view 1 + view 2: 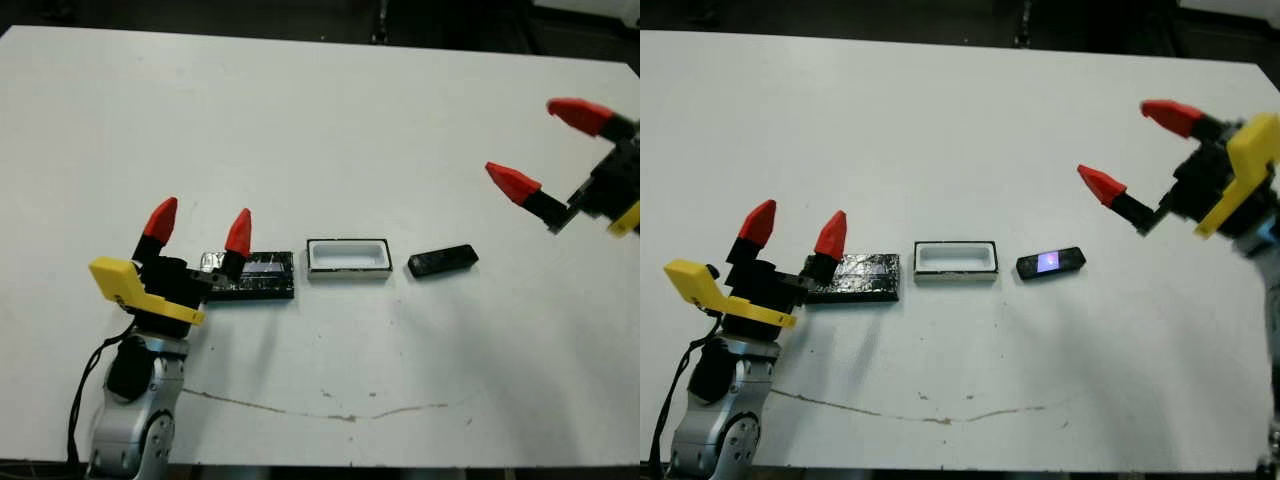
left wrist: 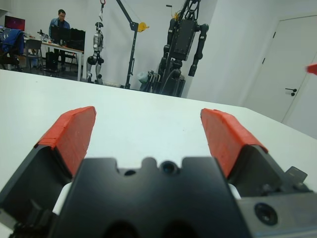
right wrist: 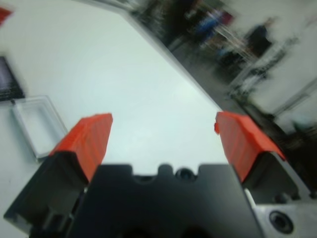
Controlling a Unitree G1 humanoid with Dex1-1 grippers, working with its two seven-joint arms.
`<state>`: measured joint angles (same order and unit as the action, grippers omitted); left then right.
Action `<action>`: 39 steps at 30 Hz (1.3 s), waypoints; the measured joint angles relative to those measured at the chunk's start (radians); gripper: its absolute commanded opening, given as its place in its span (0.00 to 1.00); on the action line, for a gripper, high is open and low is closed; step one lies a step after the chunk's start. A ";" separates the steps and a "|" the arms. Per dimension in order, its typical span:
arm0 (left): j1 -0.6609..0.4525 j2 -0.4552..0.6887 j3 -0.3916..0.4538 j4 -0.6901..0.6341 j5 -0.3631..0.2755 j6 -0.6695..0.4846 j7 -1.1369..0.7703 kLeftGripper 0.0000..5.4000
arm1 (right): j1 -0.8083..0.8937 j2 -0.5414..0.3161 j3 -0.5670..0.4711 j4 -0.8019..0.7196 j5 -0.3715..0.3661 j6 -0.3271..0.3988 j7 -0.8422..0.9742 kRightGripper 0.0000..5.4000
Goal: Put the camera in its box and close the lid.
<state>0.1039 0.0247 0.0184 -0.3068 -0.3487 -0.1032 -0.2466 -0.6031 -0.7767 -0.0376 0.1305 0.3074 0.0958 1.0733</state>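
Box (image 1: 348,256) empty; camera (image 1: 442,261) just right, lid (image 1: 255,276) left. Both claws apart, holding nothing. Risk: right claw (image 1: 548,148) nudges camera away.

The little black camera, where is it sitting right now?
In the head views the camera lies flat on the white table, just right of the open box and apart from it, with the right hand hovering open beyond it.

It was a robotics lab: humanoid robots (image 2: 184,47) hung from stands beyond the white table (image 2: 148,119), near a desk (image 2: 54,47) with monitors.
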 measured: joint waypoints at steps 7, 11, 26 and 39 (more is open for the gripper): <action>0.003 -0.003 0.002 0.000 0.000 0.000 0.004 1.00 | -0.242 -0.025 0.235 0.150 -0.198 -0.052 0.251 1.00; 0.003 -0.003 0.003 0.000 0.000 -0.001 0.006 1.00 | -0.310 -0.006 0.350 0.212 -0.273 -0.031 0.375 1.00; 0.003 -0.003 0.002 0.000 0.000 0.003 0.007 1.00 | -0.381 0.086 0.498 0.341 -0.448 -0.101 0.497 1.00; 0.003 -0.003 0.001 0.000 0.000 0.003 0.007 1.00 | -0.352 0.121 0.518 0.389 -0.503 -0.206 0.470 1.00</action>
<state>0.1070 0.0220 0.0192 -0.3068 -0.3484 -0.1001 -0.2394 -0.9549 -0.6561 0.4799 0.5194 -0.1952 -0.1102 1.5435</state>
